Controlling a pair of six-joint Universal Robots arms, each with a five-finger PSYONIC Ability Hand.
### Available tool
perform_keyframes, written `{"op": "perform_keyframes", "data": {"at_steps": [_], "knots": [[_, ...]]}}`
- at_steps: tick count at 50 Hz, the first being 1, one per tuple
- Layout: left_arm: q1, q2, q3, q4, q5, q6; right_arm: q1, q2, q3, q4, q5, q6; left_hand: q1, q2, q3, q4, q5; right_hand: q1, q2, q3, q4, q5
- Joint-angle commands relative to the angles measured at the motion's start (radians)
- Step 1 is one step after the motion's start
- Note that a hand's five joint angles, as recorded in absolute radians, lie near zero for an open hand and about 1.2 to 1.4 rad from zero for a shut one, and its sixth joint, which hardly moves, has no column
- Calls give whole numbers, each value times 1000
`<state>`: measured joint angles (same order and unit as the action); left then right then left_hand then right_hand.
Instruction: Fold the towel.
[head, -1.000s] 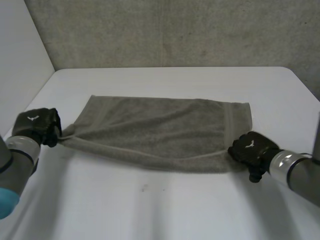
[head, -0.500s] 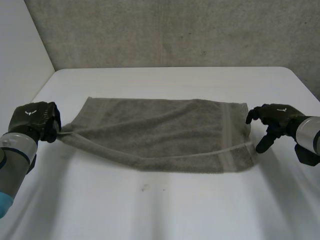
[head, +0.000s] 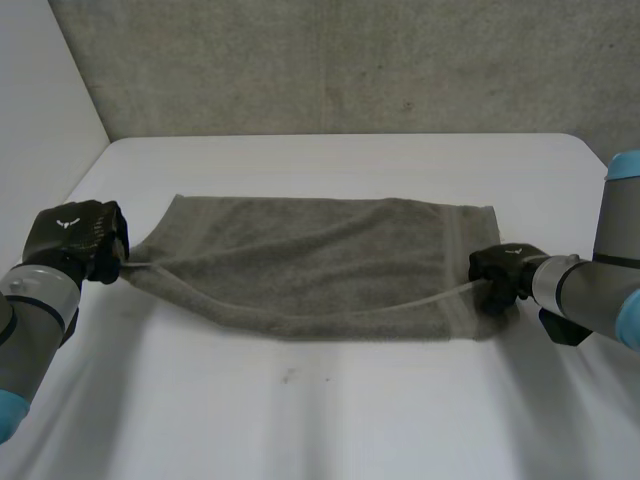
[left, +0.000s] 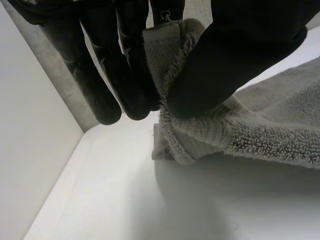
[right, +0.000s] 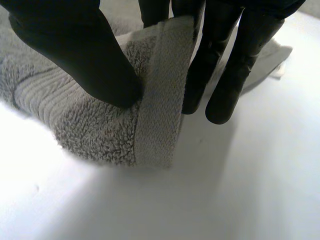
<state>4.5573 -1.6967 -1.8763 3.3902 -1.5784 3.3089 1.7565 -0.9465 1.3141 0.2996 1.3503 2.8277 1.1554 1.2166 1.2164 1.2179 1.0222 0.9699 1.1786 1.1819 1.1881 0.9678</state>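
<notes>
The grey towel (head: 310, 260) is spread lengthwise across the middle of the white table (head: 330, 420). Its near-left corner is pinched between the thumb and fingers of the left hand (head: 80, 240) and held well above the table. Its near-right corner, at the woven band, is pinched the same way by the right hand (head: 500, 272).

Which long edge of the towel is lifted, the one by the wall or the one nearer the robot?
The nearer edge of the towel: the left hand and right hand pinch its corners, while the far edge lies flat.
</notes>
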Motion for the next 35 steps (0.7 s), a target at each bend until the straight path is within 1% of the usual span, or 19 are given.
{"op": "perform_keyframes", "data": {"at_steps": [1,7,9,10,11,12,13,14,15,16,18,21,25,26,29,30,32,34,35], "knots": [[3,34,-4,-9,0,3,-11,-194,58,13,-31,-10,241,180,180,178,200,426,218,214,208,254],[14,124,-47,-86,0,44,-17,-330,163,29,-99,-159,241,180,180,178,200,426,218,214,208,254],[17,149,-60,-132,0,83,-55,-438,253,61,-109,-302,241,180,180,178,200,426,218,214,208,254],[23,175,-76,-184,0,121,-55,-439,254,61,-109,-303,241,180,180,178,200,426,218,214,208,254],[23,175,-76,-184,0,121,-90,-484,293,93,-109,-370,241,180,180,178,200,426,218,214,208,254],[28,202,-96,-240,0,158,-124,-523,333,140,-109,-445,241,180,180,178,200,426,218,214,208,254],[31,234,-113,-300,-3,191,-124,-523,333,141,-109,-445,241,180,180,178,200,426,218,214,208,254],[31,235,-113,-301,-3,192,-150,-547,362,189,-109,-520,241,180,180,178,200,426,218,214,208,254],[31,264,-127,-357,-3,221,-172,-567,384,241,-117,-592,241,180,180,178,200,426,218,214,208,254],[31,293,-139,-411,-3,238,-172,-568,384,242,-117,-593,241,180,180,178,200,426,218,214,208,254],[32,322,-147,-460,0,245,-208,-595,402,312,-125,-678,241,180,180,178,200,426,218,214,208,254],[37,362,-152,-506,2,247,-213,-604,387,294,-129,-677,241,180,180,178,200,426,218,214,208,254],[46,371,-143,-470,6,245,-213,-604,359,223,-129,-633,241,180,180,178,200,426,218,214,208,254],[46,371,-142,-470,6,245,-210,-600,344,173,-131,-586,241,180,180,178,200,426,218,214,208,254],[46,323,-127,-327,8,245,-207,-568,332,74,-134,-510,241,180,180,178,200,426,218,214,208,254],[46,322,-127,-327,8,245,-203,-525,324,18,-132,-480,241,180,180,178,200,426,218,214,208,254],[25,231,-101,-229,6,247,-189,-481,312,-32,-131,-458,241,180,180,178,200,426,218,214,208,254],[25,230,-101,-229,6,247,-155,-430,289,-89,-119,-435,241,180,180,178,200,426,218,214,208,254],[14,182,-72,-183,3,244,-117,-385,262,-138,-106,-413,241,180,180,178,200,426,218,214,208,254]]}}
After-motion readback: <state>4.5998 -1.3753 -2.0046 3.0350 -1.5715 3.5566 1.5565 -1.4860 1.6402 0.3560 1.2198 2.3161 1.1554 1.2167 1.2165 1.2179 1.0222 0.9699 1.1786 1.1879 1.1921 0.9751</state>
